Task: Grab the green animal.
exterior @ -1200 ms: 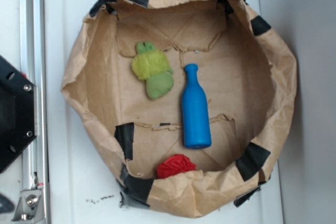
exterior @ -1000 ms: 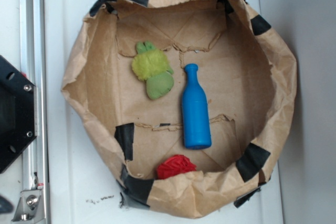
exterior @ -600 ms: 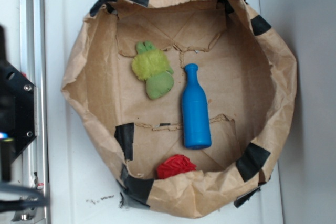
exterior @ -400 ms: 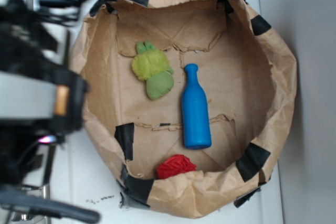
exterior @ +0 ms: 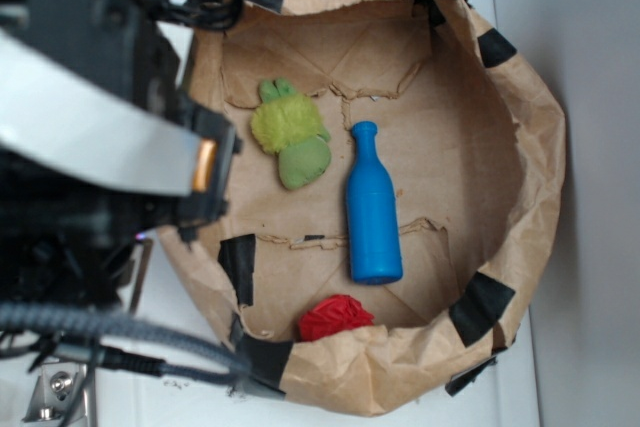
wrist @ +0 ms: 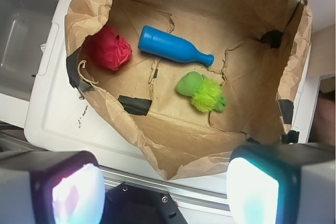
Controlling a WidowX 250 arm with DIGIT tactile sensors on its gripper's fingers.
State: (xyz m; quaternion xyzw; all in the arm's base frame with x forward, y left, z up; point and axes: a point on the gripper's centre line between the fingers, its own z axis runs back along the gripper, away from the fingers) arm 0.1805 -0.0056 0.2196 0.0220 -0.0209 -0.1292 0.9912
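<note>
Exterior: green animal [exterior: 290, 143] lies on the paper tub [exterior: 530, 107] floor, near the blue bottle [exterior: 371, 207]; a knocked bottle is the risk.
Wrist: end effector [wrist: 163, 184] fingers held apart, outside the tub; its rim may be snagged.

Robot arm [exterior: 95, 137]: black housing with a pale grey panel and a small orange marking. Black cables [exterior: 130, 342] loop beneath and above it. Two finger pads [wrist: 252, 190] in the wrist view appear glossy (blurred, light-tinted).
</note>
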